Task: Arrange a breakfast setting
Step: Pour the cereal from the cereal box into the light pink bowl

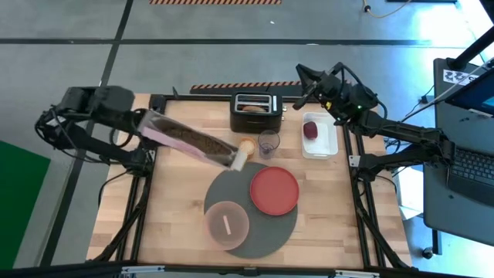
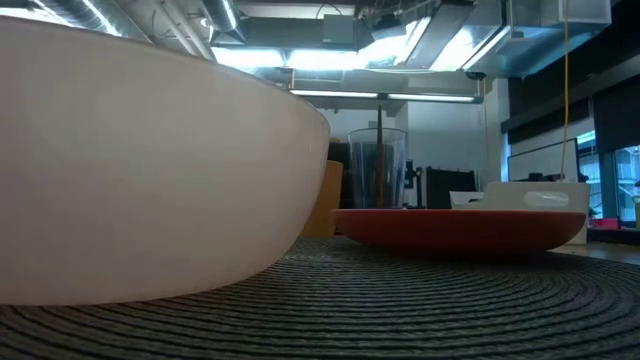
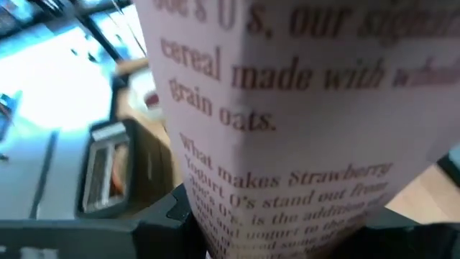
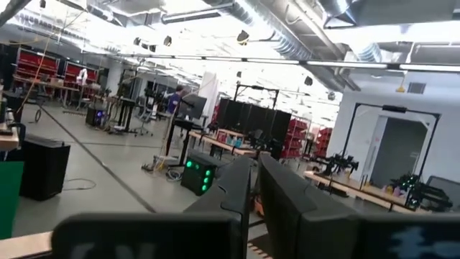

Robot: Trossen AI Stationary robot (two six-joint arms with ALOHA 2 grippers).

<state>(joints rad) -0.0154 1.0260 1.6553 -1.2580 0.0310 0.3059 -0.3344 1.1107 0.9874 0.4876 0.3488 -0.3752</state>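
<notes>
My left gripper (image 1: 149,125), over the table's left edge, is shut on a pink cereal box (image 1: 189,140). The box has a window that shows tan cereal. It slants down to the right, and its lower end (image 1: 238,159) hangs above the far rim of the dark-grey mat (image 1: 262,235). On the mat stand the red plate (image 1: 274,190) and the pale bowl (image 1: 227,224). A dark-red fruit (image 1: 310,130) lies in a white tray (image 1: 328,143). My right gripper (image 1: 304,77) is shut on nothing, raised beyond the table's far edge and aimed into the room (image 4: 251,194). My left gripper pinches the cereal box near its upper, left end (image 1: 157,123) between two fingers. The printed side (image 3: 287,144) fills the wrist view, with one dark finger (image 3: 169,216) beside it. The box is lifted clear and tilts down toward the mat.
A black toaster (image 1: 254,113) stands at the far edge, with something brown in its slot. A clear glass (image 1: 268,142) and a small tan round thing (image 1: 247,144) sit between the toaster and the mat. Bare wood lies left of the mat.
</notes>
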